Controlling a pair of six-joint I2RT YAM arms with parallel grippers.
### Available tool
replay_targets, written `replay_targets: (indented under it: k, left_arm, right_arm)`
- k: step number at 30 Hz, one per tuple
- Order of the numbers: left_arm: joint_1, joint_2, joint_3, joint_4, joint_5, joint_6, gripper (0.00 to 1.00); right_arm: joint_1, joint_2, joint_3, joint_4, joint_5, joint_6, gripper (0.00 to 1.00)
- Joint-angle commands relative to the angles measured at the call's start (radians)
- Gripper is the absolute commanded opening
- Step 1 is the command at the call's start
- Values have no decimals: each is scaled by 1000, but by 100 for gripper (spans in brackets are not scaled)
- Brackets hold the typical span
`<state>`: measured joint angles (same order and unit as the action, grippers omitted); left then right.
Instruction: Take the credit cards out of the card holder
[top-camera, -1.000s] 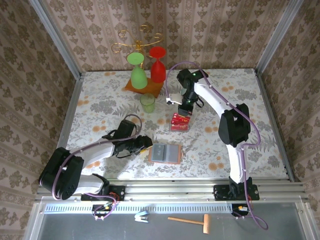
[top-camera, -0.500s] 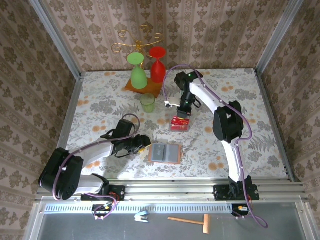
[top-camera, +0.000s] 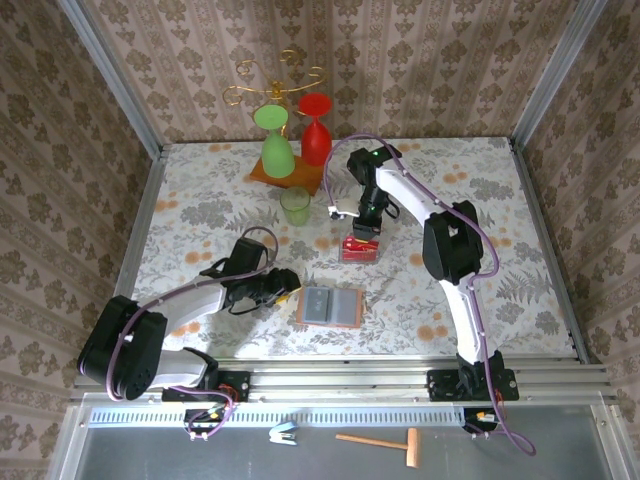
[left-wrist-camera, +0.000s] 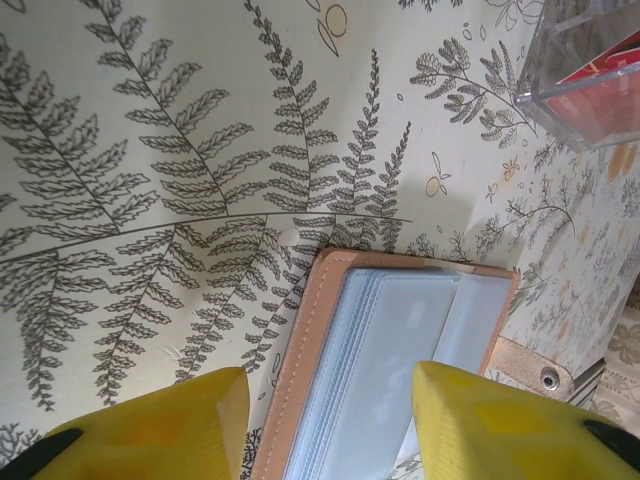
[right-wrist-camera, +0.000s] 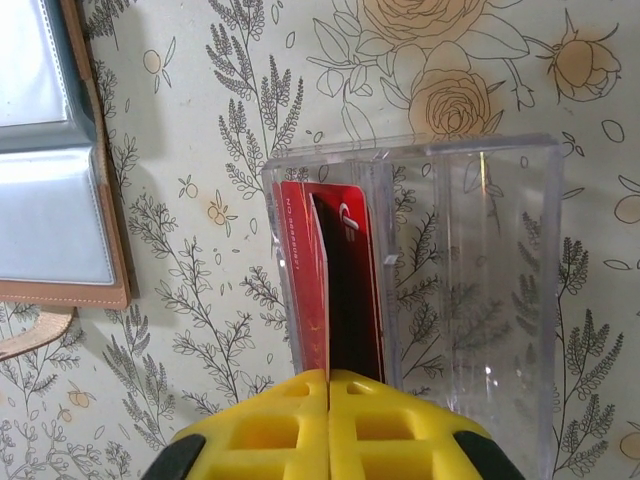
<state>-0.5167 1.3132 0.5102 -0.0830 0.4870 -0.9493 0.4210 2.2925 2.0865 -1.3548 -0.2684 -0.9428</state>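
Red credit cards, likely light, stiff, slick: pinch the short edge at 6 o'clock, where your right gripper sits jaws together; left gripper jaws apart.

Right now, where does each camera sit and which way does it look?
Top: fixed above and behind the arms, looking down on the table; both arms, left gripper and right gripper show.
Left wrist: on the left arm, looking down at the holder; its open yellow fingers show.
Right wrist: on the right arm, looking down at red cards in a clear box; its shut fingers show.
Shared: both wrist views catch holder and box.
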Motion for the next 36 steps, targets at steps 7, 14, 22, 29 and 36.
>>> replay_targets:
  k: [7, 14, 22, 29, 36]
  left_arm:
    - [12, 3, 27, -34, 31, 28, 48]
    - [13, 10, 52, -44, 41, 44, 48]
    - [12, 22, 59, -46, 60, 64, 47]
    - [5, 11, 59, -38, 59, 62, 47]
    - [-30, 29, 22, 27, 69, 35, 47]
  right_arm:
    - [4, -39, 8, -22, 23, 32, 19]
    - [10, -134, -95, 79, 32, 94, 20]
    - [18, -281, -243, 280, 1, 323, 20]
    - [55, -431, -446, 515, -67, 654, 21]
    - [159, -561, -633, 688, -81, 954, 22]
